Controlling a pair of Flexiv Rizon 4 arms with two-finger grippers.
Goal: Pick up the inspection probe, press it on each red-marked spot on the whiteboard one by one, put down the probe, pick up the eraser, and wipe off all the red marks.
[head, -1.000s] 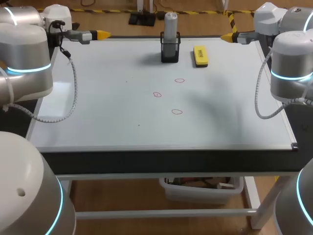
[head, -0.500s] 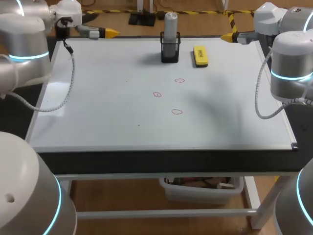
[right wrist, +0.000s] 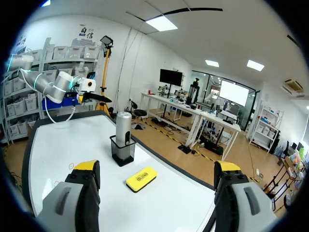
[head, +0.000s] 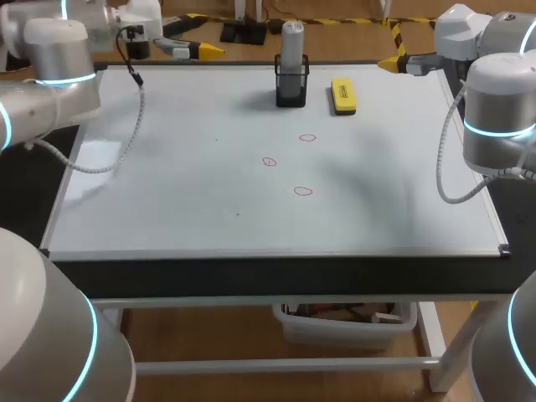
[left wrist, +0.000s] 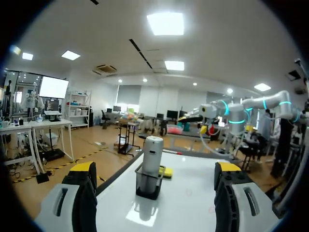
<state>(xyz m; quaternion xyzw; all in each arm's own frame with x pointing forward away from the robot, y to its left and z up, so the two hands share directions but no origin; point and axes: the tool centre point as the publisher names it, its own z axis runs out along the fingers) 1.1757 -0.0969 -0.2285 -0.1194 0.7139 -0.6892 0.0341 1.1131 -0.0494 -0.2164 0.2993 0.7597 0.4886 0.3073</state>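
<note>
The grey cylindrical inspection probe point(head: 291, 42) stands upright in its black square holder point(head: 291, 90) at the white whiteboard's point(head: 184, 201) far edge, its top free to grasp. A yellow block eraser point(head: 343, 95) lies just beside it. My left gripper point(head: 201, 50) and right gripper point(head: 387, 62) hang wide and empty near the far corners, with open board around the red marks point(head: 303, 191).

Left arm point(head: 50, 75) and right arm point(head: 498, 109): fat rounded casings, pale grey-white, satin sheen. Thin cyan light ring at each joint. Grey ribbed cable point(head: 130, 126) looped off each wrist.

Left gripper point(head: 205, 50), right gripper point(head: 391, 63): blocky grey fingers point(left wrist: 67, 203) with black inner faces, bright yellow tips and a shallow oblong recess moulded into each outer face.
</note>
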